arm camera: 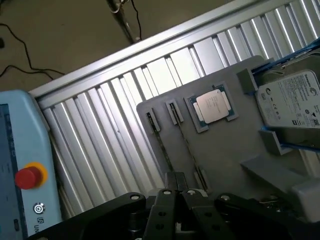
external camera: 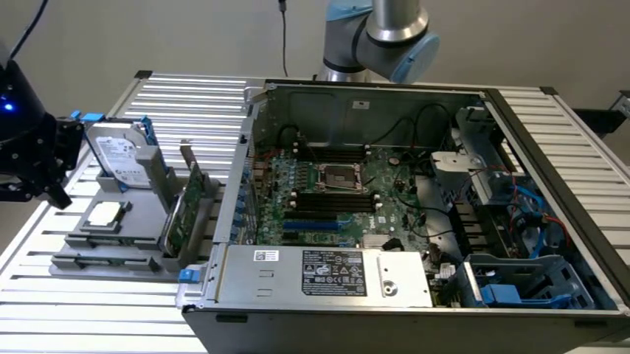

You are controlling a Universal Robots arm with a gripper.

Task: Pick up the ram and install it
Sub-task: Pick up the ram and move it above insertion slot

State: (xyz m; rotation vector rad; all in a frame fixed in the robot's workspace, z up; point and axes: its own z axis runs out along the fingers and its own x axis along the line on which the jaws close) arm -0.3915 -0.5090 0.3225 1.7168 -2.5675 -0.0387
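Although several labels are on show, little of their writing can be read. The hard drive [arm camera: 292, 100] carries a white sticker with barcodes and fine print too small to make out. In the exterior view the power supply [external camera: 325, 269], in the open computer case [external camera: 551, 147], bears one white label and one black label, both equally illegible. A pale blue teach pendant [arm camera: 20, 150] with a red button [arm camera: 27, 177] on a yellow ring is beside the slatted table [arm camera: 115, 130]. Near the pendant's lower edge there is a round symbol and the start of a word that cannot be read.

The gripper [arm camera: 175, 200] hangs over the near edge of the gray fixture [arm camera: 230, 150], well apart from the case. It is pressed together and touches nothing. No part is seen held in it.

The ram [arm camera: 161, 147] stands on edge in the fixture as a thin dark strip between two small clips, with one end just by the gripper. A second strip like it runs alongside. Beyond that strip lies the processor [arm camera: 212, 106], flat in its square seat, and the hard drive stands past it in blue-edged holders. In the exterior view a green expansion card [external camera: 187, 203] stands upright at the fixture's edge nearest the case.
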